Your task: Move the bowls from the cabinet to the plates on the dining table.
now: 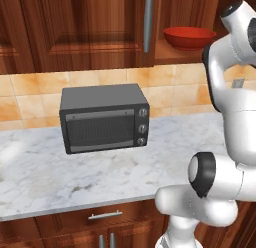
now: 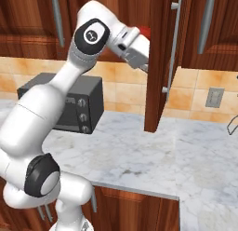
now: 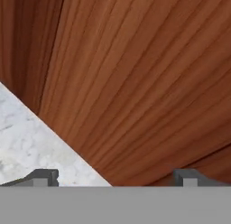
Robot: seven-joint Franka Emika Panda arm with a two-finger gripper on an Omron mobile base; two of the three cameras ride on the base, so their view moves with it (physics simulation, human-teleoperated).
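Gripper [image 3: 115,177]: standing spread wide, holding nothing, facing wood grain with marble below.
Red bowl [image 1: 189,37]: sitting inside the open cabinet [image 1: 85,27], above the toaster oven's [image 1: 103,118] right side.
Relation: hand is reaching beside the open door [image 2: 158,62]; bowl is lying just past it.

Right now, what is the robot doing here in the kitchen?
The white arm reaches up toward the wall cabinet, whose door stands open. Its gripper is open and empty, with wood grain close in front of it. A red bowl sits on the cabinet shelf, not yet grasped. Below, a dark toaster oven stands on the marble counter. So no bowl has been picked up at this moment.
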